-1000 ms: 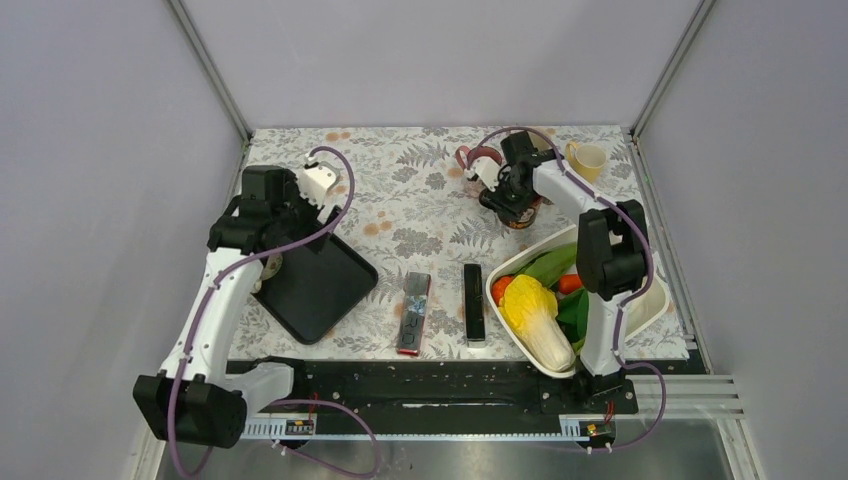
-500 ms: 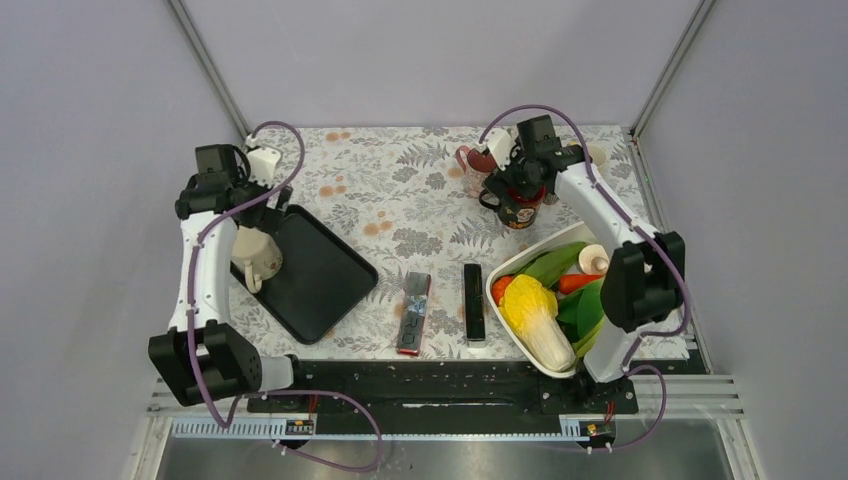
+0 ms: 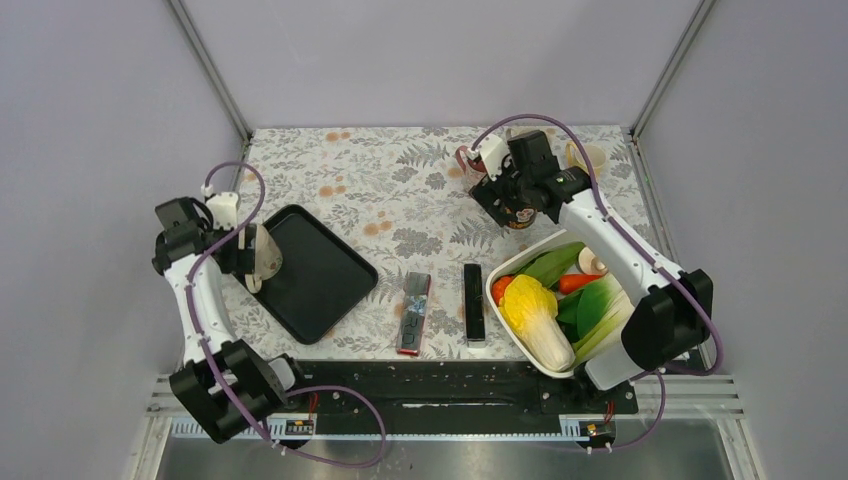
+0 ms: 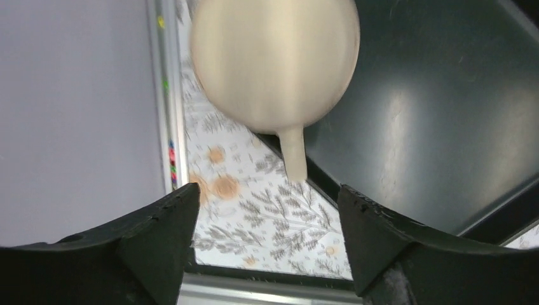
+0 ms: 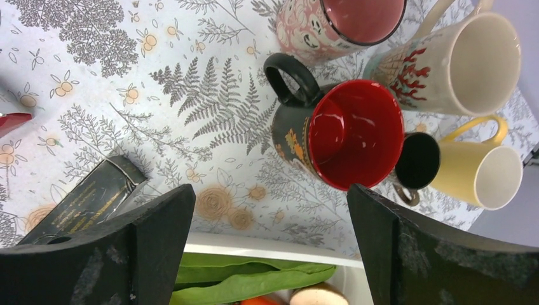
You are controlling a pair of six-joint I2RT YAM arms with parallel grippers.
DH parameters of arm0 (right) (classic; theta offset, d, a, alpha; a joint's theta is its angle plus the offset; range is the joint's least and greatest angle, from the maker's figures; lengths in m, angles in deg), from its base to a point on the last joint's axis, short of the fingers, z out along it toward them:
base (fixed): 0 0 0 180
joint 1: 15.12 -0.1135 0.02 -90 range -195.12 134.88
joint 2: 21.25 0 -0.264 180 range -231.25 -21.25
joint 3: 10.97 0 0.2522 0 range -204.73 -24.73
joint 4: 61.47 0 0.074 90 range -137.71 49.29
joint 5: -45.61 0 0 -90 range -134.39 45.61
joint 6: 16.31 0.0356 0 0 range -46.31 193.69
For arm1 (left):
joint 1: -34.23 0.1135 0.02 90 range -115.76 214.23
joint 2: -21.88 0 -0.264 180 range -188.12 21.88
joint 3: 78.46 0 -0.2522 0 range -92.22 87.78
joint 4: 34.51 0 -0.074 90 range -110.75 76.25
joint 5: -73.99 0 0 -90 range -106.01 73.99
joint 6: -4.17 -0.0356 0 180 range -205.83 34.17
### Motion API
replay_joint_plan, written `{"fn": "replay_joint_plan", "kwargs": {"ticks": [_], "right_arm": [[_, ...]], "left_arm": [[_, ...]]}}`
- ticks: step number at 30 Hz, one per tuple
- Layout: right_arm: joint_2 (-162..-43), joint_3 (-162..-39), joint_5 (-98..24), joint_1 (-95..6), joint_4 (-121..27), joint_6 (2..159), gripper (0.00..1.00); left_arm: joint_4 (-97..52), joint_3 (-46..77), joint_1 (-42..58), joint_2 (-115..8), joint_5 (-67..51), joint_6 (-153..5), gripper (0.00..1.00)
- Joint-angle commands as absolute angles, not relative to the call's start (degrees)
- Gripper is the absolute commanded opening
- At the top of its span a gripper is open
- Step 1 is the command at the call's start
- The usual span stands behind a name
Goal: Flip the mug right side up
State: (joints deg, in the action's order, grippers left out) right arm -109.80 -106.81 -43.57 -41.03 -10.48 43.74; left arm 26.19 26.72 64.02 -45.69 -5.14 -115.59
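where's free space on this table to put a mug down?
Widest bare cloth: far middle, between the black tray and the mug cluster. The tray's floor is mostly bare beyond the cream mug at its left edge. Crowded: the far right corner with the mugs, and the full vegetable basin near right.

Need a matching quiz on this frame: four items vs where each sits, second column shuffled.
1 cream mug
2 black mug
3 cabbage
4 black bar

A in the white basket
B at the tray's left edge
C flat on the cloth, left of the basket
D back right, among other mugs

Pairs: 1-B, 2-D, 3-A, 4-C
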Motion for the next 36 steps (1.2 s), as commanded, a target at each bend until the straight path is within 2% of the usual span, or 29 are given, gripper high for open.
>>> {"fn": "replay_joint_plan", "kwargs": {"ticks": [1,7,12,18,20,22,30,36], "right_arm": [[-106.5,-104.6,-46.2,-42.7,-13.5,48.0,0.99],[-107.2,-103.7,-46.4,-43.9,-13.4,48.2,0.99],[-107.2,-102.6,-46.7,-44.1,-13.5,47.6,0.99],[-107.4,-102.3,-46.5,-44.2,-13.4,47.5,0.99],[-107.1,-102.3,-46.6,-44.3,-13.5,47.6,0.99],[-106.8,-102.2,-46.5,-44.3,-13.5,47.9,0.99],[-103.6,-100.6,-42.0,-48.2,-17.7,53.4,0.99],[-101.4,-90.9,-29.1,-52.4,-40.9,70.5,0.98]], "left_arm": [[20.6,35.8,66.7,-42.7,-2.0,-113.9,0.75],[8.3,40.8,66.9,-46.9,-3.3,-108.7,0.59],[3.5,41.5,66.7,-51.9,-2.3,-106.5,0.55],[0.1,41.9,66.5,-55.8,-4.5,-106.7,0.39],[0.2,41.9,66.3,-56.6,-4.3,-107.2,0.27],[0.8,41.4,66.3,-57.2,-3.8,-107.5,0.01],[8.1,36.4,65.8,-53.1,11.6,-103.8,0.00],[12.4,33.9,63.7,-51.5,18.7,-101.5,0.00]]}}
